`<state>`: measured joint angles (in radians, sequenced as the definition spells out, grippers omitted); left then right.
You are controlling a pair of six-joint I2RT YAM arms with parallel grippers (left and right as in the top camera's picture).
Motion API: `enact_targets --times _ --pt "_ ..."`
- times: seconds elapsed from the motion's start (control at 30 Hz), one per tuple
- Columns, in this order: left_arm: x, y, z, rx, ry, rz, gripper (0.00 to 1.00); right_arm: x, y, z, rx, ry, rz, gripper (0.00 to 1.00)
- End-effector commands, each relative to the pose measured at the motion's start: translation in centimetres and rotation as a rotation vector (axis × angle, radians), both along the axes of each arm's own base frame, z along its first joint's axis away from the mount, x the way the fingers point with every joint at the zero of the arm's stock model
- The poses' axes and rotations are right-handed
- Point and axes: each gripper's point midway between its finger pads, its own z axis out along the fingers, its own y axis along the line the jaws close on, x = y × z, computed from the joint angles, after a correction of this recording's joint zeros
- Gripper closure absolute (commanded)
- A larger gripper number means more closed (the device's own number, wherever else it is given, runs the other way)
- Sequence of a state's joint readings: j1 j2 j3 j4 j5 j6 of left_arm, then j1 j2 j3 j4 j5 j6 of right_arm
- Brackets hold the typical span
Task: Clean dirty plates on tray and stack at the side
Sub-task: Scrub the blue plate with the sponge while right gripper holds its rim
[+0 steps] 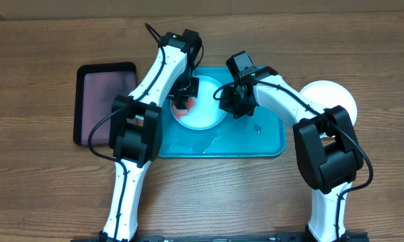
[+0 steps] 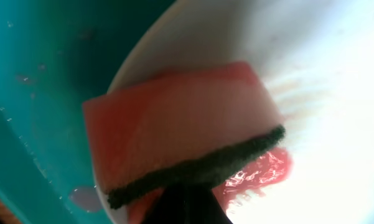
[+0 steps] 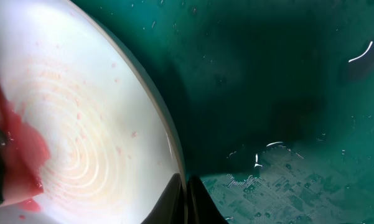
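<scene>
- White plate (image 1: 206,115) is laid flat inside the big blue-green tray (image 1: 259,142), toward its left end.
- The tray is set on the brown wooden table (image 1: 40,181), between the two arms.
- A pink sponge (image 1: 181,108) is held tight in the left gripper (image 1: 183,99), whose fingers are closed on it.
- The sponge is pressed down on the left part of the plate, close to the rim.
- From the left wrist, the sponge (image 2: 180,130) is seen with a dark green rough strip along its lower edge, and it is bent a little.
- A wet red smear (image 2: 271,167) is seen on the plate (image 2: 336,93) just under the sponge.
- The right rim of the plate is pinched by the right gripper (image 1: 227,102), with one finger on each side of the edge.
- From the right wrist, the gripper (image 3: 187,196) is seen closed on the rim, with the plate (image 3: 99,124) on one side and the tray floor (image 3: 286,93) on the other.
- Faint pink marks and rings are seen on the plate there, and the sponge (image 3: 12,162) is at the far left edge.
- Water drops (image 3: 267,146) are spread on the tray floor.
- A white plate (image 1: 333,94) is set on the table, just past the right end of the tray.
- A small black tray (image 1: 104,94) with a pinkish inside is set to the left, beside the big tray.
</scene>
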<state>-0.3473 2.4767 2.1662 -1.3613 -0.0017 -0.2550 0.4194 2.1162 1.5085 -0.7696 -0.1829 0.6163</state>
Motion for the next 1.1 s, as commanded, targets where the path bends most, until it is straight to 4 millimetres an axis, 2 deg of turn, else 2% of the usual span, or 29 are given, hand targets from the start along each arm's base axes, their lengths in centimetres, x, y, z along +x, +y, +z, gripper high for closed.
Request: enact_targets --times 0.0,0.07,0.17,0.27,0.33,0.43,0.5,0.57,0.67,0.77,0.87,0.93,0.97,1.0,1.03,1.07 --pt "-3.8 -4.9 -1.6 -0.252 0.15 -0.178 0.96 -0.5 -0.5 -1.5 -0.024 0.026 0.004 0.96" --pt "-4.8 -6.9 -1.0 -0.362 0.176 -0.278 0.96 -0.5 -0.4 -1.5 -0.024 0.025 0.004 0.96" --pt "-4.7 -7.3 -1.0 -0.373 0.16 -0.31 0.96 -0.5 -0.4 -1.5 -0.024 0.025 0.004 0.96" --pt "-3.4 -7.7 -1.1 -0.379 0.109 -0.288 0.96 -0.5 -0.4 -1.5 -0.024 0.025 0.008 0.96" --pt "-1.8 -7.4 -1.2 -0.361 0.056 -0.227 0.96 -0.5 -0.4 -1.5 -0.024 0.024 0.011 0.96" --pt "1.3 -5.4 -1.3 -0.249 -0.044 -0.072 0.96 -0.5 -0.4 -1.5 -0.025 0.024 0.011 0.96" --pt "3.6 -2.5 -1.0 -0.082 -0.144 0.069 0.96 -0.5 -0.4 -1.5 -0.025 0.024 0.011 0.96" --pt "4.9 0.3 -0.1 0.08 -0.226 0.16 0.96 -0.5 -0.4 -1.5 -0.025 0.024 0.011 0.96" --pt "5.6 3.5 2.0 0.291 -0.329 0.263 0.96 -0.5 -0.4 -1.5 -0.025 0.024 0.011 0.96" --pt "5.3 4.2 2.8 0.356 -0.341 0.262 0.96 -0.5 -0.4 -1.5 -0.025 0.023 0.011 0.96" --pt "3.7 2.8 2.1 0.292 -0.244 0.186 0.96 -0.5 -0.4 -1.5 -0.025 0.023 0.011 0.96" --pt "2.3 0.4 1.3 0.154 -0.141 0.065 0.96 -0.5 -0.4 -1.5 -0.025 0.024 0.011 0.96" --pt "1.4 -1.4 1.1 0.05 -0.083 -0.012 0.96 -0.5 -0.4 -1.5 -0.025 0.024 0.011 0.96" --pt "0.7 -2.7 1.0 -0.033 -0.044 -0.065 0.96 -0.5 -0.4 -1.5 -0.025 0.024 0.011 0.96" --pt "-0.6 -5.0 1.3 -0.177 0.015 -0.145 0.96 -0.5 -0.4 -1.5 -0.024 0.024 0.011 0.96" --pt "-1.2 -6.1 1.5 -0.246 0.04 -0.183 0.96 -0.5 -0.4 -1.5 -0.024 0.024 0.011 0.96"
